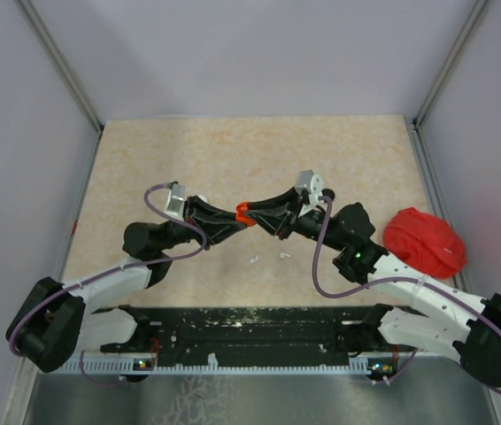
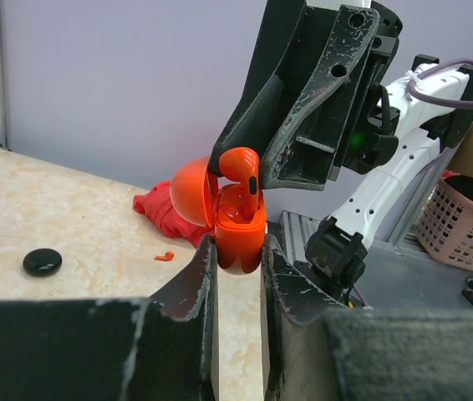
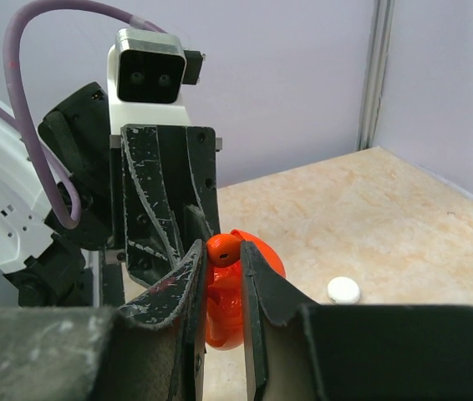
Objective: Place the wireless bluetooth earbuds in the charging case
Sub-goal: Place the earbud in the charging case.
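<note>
Left gripper [image 2: 238, 251] pinches the orange charging case [image 2: 238, 230] by its sides, lid tipped open. Right gripper [image 3: 222, 257] is closed on the head of an orange earbud [image 2: 241, 167], its stem at the case's mouth. Both pieces look light, hard and slick, so a gentle, square hold on the head seems wise.

Arms angle inward; left claw [image 1: 235, 217], right claw [image 1: 255, 211] clamped, tips meeting.

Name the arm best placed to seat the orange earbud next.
Right. Its claw grips the orange earbud at the mouth of the open orange case, which the left claw holds upright.
</note>
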`<move>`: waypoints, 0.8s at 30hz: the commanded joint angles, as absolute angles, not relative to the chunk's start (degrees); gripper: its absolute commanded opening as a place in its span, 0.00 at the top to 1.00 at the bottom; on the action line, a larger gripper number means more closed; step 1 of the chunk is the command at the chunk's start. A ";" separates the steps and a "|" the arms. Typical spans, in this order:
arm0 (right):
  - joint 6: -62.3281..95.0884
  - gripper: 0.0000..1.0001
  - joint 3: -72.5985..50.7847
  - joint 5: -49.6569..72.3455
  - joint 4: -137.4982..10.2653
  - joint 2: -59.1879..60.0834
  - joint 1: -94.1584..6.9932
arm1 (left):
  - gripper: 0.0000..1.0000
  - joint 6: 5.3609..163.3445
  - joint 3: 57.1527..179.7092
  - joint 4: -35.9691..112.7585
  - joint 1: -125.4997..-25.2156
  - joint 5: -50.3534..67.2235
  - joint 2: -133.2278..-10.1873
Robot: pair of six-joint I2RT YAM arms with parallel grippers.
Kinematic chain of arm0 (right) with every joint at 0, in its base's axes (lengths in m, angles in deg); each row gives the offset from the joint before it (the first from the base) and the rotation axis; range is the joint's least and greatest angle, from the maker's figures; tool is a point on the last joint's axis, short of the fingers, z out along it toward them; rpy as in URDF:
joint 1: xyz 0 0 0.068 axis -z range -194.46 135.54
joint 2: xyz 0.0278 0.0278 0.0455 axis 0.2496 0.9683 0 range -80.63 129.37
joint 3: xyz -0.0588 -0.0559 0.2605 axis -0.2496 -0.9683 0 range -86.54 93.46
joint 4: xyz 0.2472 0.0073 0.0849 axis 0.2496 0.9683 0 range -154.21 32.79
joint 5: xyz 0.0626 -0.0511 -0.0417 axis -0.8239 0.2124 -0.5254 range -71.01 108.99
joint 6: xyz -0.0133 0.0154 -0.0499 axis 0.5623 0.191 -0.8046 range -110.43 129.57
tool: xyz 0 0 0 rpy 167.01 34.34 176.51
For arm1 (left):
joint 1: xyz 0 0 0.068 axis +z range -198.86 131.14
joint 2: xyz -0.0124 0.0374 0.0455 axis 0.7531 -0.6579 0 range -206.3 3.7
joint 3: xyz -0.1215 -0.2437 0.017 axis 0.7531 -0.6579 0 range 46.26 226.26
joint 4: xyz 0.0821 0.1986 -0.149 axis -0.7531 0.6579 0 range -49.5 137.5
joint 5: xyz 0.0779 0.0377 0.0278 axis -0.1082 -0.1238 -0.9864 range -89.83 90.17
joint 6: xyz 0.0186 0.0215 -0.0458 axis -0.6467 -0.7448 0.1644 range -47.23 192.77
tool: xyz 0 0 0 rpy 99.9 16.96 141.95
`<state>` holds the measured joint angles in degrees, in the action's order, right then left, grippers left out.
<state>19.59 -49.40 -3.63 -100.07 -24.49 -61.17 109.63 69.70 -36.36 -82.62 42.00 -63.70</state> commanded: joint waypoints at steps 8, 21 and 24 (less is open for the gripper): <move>18.46 0.78 -48.31 -6.26 -99.04 -25.41 -61.65 | 0.99 110.10 71.22 -40.13 -82.87 41.09 -63.10; 16.05 0.45 -45.06 -4.70 -90.38 -27.46 -61.66 | 0.99 99.20 71.71 -29.16 -82.87 42.98 -61.27; 15.98 0.43 -43.40 -3.26 -87.15 -27.57 -61.70 | 0.99 95.63 71.82 -25.86 -82.92 43.06 -60.38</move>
<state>17.12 -48.26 -5.51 -90.34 -26.15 -61.33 101.92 69.94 -29.80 -82.59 41.76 -62.47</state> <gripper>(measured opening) 0.565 0.226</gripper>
